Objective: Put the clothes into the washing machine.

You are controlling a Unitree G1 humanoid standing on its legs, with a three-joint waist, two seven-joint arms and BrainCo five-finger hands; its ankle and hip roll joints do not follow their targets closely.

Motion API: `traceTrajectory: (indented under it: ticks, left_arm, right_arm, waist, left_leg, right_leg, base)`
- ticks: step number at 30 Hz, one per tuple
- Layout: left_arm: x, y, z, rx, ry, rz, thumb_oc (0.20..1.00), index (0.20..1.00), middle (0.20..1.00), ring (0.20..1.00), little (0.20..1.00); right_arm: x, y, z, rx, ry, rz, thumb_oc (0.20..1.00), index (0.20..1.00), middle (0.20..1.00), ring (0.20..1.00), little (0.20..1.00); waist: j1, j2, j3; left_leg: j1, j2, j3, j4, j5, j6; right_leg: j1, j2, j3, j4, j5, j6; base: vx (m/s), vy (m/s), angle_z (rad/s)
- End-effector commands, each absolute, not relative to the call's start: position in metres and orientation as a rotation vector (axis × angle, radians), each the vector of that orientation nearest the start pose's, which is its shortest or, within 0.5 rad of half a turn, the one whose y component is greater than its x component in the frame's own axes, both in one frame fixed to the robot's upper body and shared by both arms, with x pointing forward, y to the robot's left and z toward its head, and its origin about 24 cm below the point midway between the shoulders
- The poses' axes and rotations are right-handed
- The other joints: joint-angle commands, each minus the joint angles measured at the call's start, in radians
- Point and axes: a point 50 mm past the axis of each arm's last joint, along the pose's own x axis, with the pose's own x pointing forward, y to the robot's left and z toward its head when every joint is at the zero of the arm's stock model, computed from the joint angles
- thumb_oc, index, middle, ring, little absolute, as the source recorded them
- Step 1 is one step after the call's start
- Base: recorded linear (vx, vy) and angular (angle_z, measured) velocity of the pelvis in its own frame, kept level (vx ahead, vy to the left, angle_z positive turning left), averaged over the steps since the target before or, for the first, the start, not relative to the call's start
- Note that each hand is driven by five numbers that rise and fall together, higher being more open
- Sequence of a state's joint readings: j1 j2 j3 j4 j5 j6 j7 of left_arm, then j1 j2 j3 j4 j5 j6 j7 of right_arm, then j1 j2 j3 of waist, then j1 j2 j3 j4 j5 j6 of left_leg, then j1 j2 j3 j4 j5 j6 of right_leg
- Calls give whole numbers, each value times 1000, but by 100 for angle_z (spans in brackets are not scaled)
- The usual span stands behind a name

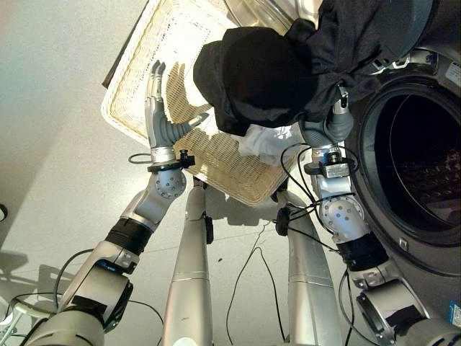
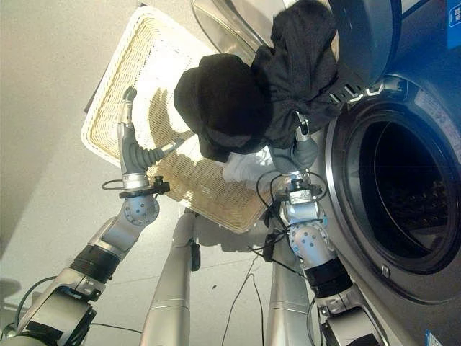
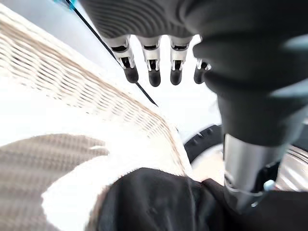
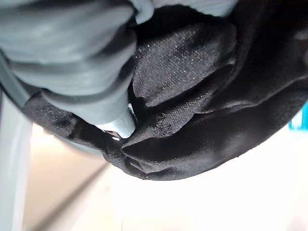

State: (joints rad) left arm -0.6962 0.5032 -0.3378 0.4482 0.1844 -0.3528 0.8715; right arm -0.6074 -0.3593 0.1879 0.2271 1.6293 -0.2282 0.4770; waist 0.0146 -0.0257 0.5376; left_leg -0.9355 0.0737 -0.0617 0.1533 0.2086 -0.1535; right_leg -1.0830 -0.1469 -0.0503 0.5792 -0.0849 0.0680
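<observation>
A bunched black garment (image 1: 266, 76) hangs lifted above the right side of a wicker basket (image 1: 173, 36), just left of the washing machine's round opening (image 1: 421, 166). My right hand (image 1: 335, 122) reaches up into the garment from below. In the right wrist view its thumb (image 4: 120, 122) digs into the folds of the black garment (image 4: 192, 96). A white cloth (image 1: 266, 140) lies in the basket under the black one. My left hand (image 1: 160, 119) hovers over the basket's bare bottom with straight fingers (image 3: 154, 72) and holds nothing.
The washer's open door (image 2: 223, 21) stands beyond the basket. The dark drum (image 2: 403, 187) gapes at the right. Pale floor lies to the left of the basket.
</observation>
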Motion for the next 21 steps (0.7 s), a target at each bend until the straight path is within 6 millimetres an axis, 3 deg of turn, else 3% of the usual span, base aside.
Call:
traceTrajectory:
  ticks: [1,2,3,6,11,15,21]
  left_arm:
    - [342,187,214,388,-928,550,1000,1000,1000,1000,1000]
    - [342,187,214,388,-928,550,1000,1000,1000,1000,1000]
    - [345,193,210,386,-910,566,1000,1000,1000,1000,1000]
    - [348,195,208,390,-898,580,1000,1000,1000,1000,1000]
    - [355,203,208,415,-864,627,1000,1000,1000,1000,1000]
    - [358,207,208,436,-845,648,1000,1000,1000,1000,1000]
    - [364,210,212,473,-820,654,1000,1000,1000,1000,1000]
  right_arm:
    - [340,-193,185,1231,-631,637,200,200,200,200,200]
    - [340,-193,185,1231,-631,637,200,200,200,200,200]
    - [346,-221,163,1265,-602,509,200,200,200,200,200]
    - [347,-237,150,1274,-579,423,200,200,200,200,200]
    - [347,-284,119,1287,-495,136,200,200,200,200,200]
    - [342,-305,105,1294,-474,-3,200,200,200,200,200]
    - [340,-321,104,1292,-494,-141,200,200,200,200,200]
  waist:
    - [-36,-14,-18]
    - [-36,-14,-18]
    - [-41,-17,-18]
    - [-44,-18,-18]
    - [-53,-18,-18]
    - [-56,-18,-18]
    - [-61,-20,-18]
  left_leg:
    - [-18,-90,30,87,-67,39]
    - [-18,-90,30,87,-67,39]
    - [-16,-87,33,86,-69,38]
    - [-15,-85,36,84,-69,38]
    - [-25,-78,40,92,-77,38]
    - [-32,-75,40,98,-81,41]
    - [-45,-77,36,101,-76,43]
  right_leg:
    - [84,68,-78,-332,290,87]
    - [84,68,-78,-332,290,87]
    - [85,73,-76,-334,293,86]
    - [87,75,-74,-335,293,85]
    - [77,82,-65,-329,292,83]
    - [72,85,-60,-328,291,79]
    - [61,84,-56,-331,301,77]
  base:
    - [0,0,0]
    - [0,0,0]
    - [0,0,0]
    - [2,5,-1]
    - [7,21,-4]
    - [7,11,-8]
    - [1,3,-1]
